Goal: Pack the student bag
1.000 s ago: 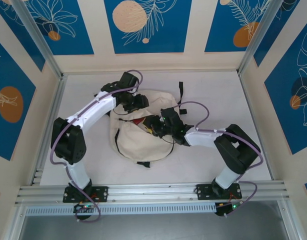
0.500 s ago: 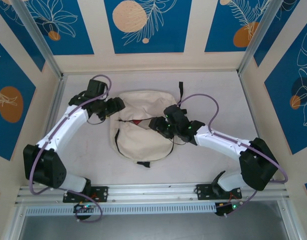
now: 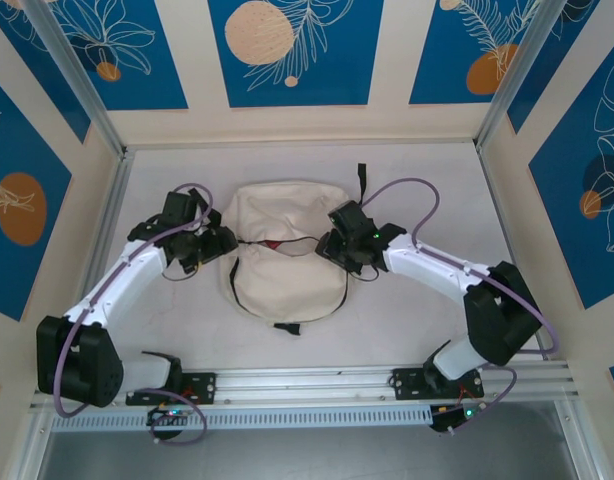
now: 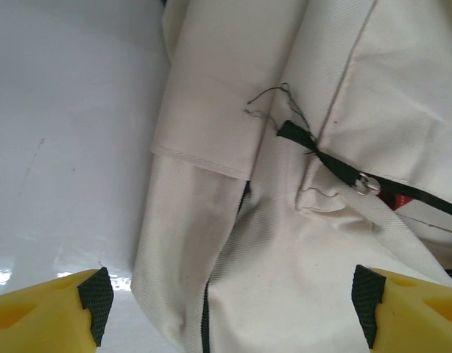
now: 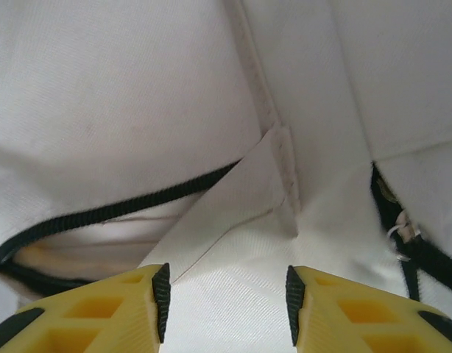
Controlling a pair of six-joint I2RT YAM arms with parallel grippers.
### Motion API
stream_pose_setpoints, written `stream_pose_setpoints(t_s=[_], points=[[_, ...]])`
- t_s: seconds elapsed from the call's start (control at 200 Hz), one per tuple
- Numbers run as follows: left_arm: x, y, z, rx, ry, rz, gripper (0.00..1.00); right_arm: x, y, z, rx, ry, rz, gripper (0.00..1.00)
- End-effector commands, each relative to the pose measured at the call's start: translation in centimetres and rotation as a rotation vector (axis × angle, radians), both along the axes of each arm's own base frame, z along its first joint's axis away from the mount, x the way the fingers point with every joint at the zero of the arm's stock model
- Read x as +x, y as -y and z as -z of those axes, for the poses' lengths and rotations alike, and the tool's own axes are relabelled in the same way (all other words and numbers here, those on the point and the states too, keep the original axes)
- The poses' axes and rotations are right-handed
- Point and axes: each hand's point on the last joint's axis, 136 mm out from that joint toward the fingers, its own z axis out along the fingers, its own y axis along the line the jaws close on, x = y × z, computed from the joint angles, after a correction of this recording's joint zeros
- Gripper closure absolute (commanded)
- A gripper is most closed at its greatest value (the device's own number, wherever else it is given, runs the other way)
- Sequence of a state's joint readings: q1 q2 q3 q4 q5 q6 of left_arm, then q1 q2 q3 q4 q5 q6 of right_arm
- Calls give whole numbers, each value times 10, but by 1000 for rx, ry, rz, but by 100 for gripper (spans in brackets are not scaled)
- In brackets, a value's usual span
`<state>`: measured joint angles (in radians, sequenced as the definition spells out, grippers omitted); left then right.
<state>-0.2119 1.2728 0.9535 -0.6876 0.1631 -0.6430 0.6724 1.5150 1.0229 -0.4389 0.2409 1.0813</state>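
Observation:
The student bag, cream canvas with black zipper lines, lies flat in the middle of the table. Its main zipper is partly apart and something red shows in the slit. My left gripper hovers at the bag's left edge, open, with its yellow fingers wide apart over the canvas and a metal zipper pull ahead. My right gripper is at the bag's right side. There it stands open over a fold of canvas, next to a black zipper line.
A black strap trails from the bag's top right, and a black buckle lies at its near edge. Blue patterned walls and metal posts enclose the white table on three sides. An aluminium rail runs along the near edge.
My left arm has drawn back leftward off the bag and its jaws have widened. The right gripper has shifted toward the bag's right side. The bag's gaping mouth has settled to a narrow slit.

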Motion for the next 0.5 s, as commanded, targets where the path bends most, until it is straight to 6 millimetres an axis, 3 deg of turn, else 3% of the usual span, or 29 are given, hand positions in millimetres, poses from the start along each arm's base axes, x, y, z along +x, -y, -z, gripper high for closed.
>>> stream_pose_setpoints(t_s=[0.0, 0.1, 0.215, 0.33, 0.495], points=[[0, -14, 3, 14, 21, -23, 14, 7, 0, -14, -155, 45, -70, 53], [-2, -25, 9, -6, 7, -65, 15, 13, -19, -39, -291, 118, -163, 52], [-5, -39, 17, -32, -20, -122, 14, 20, -58, -62, -382, 215, -331, 49], [-7, -50, 24, -85, -38, -172, 14, 25, -108, -66, -419, 273, -566, 49], [-11, -61, 25, -125, -56, -230, 12, 24, -165, -56, -363, 239, -826, 47]])
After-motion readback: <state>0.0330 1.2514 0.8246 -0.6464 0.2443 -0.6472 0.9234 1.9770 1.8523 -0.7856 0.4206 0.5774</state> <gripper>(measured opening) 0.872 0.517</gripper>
